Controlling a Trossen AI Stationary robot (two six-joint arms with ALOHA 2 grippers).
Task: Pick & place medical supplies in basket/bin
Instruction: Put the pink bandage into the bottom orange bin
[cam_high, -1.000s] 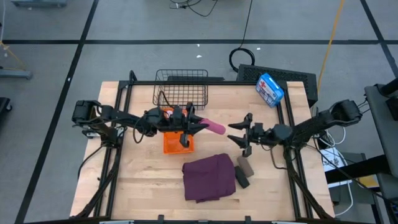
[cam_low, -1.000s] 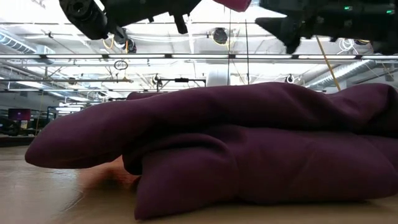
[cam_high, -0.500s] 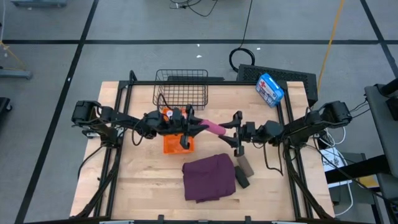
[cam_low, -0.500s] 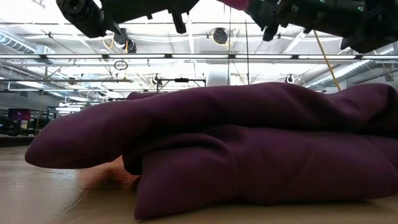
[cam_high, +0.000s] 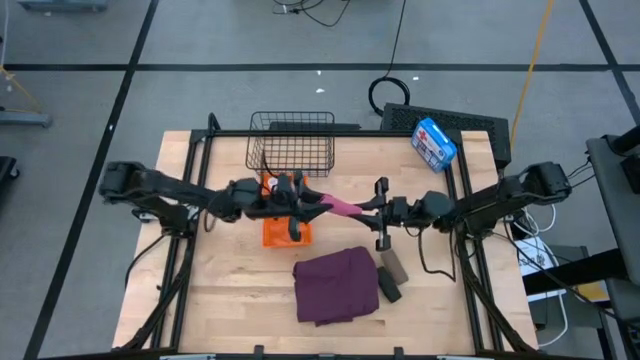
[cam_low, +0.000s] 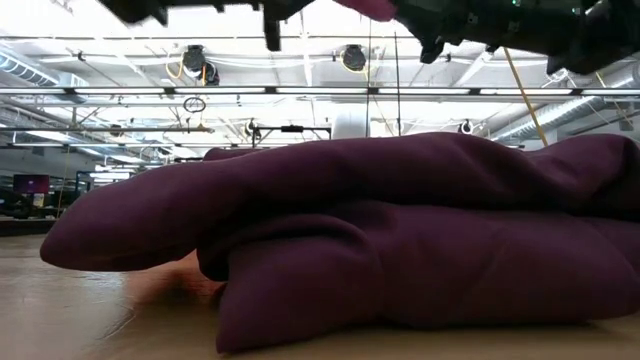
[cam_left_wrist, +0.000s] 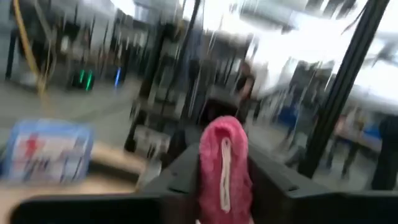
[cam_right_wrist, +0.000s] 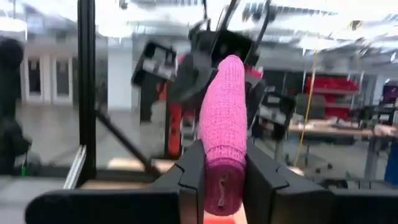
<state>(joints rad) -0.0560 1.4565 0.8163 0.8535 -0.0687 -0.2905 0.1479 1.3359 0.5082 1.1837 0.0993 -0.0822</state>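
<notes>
Item 1: purple-maroon cloth (cam_high: 336, 285), largest piece, crumpled flat on the table at 6 o'clock; it fills the low view.

Item 2: black wire basket (cam_high: 291, 143), at 12 o'clock from the orange bin (cam_high: 285, 231), which sits just below the left arm.

Item 3: pink roll (cam_high: 341, 205), long soft cylinder with a crinkled, bandage-like wrap, held in the air at table centre between both arms. Each wrist view shows it wedged between that arm's fingers.

Item 4: left gripper (cam_high: 312, 200), at 9 o'clock of the roll, opening around one end. Right gripper (cam_high: 372, 211), at 3 o'clock, clamped on the other end.

Item 5: brown roll (cam_high: 394, 266) and black roll (cam_high: 389, 289), at 3 o'clock of the cloth.

Handling note: this looks like a mid-air handover. One arm should release only once the other's hold is firm, with both staying level so the roll does not bend or slip.
</notes>
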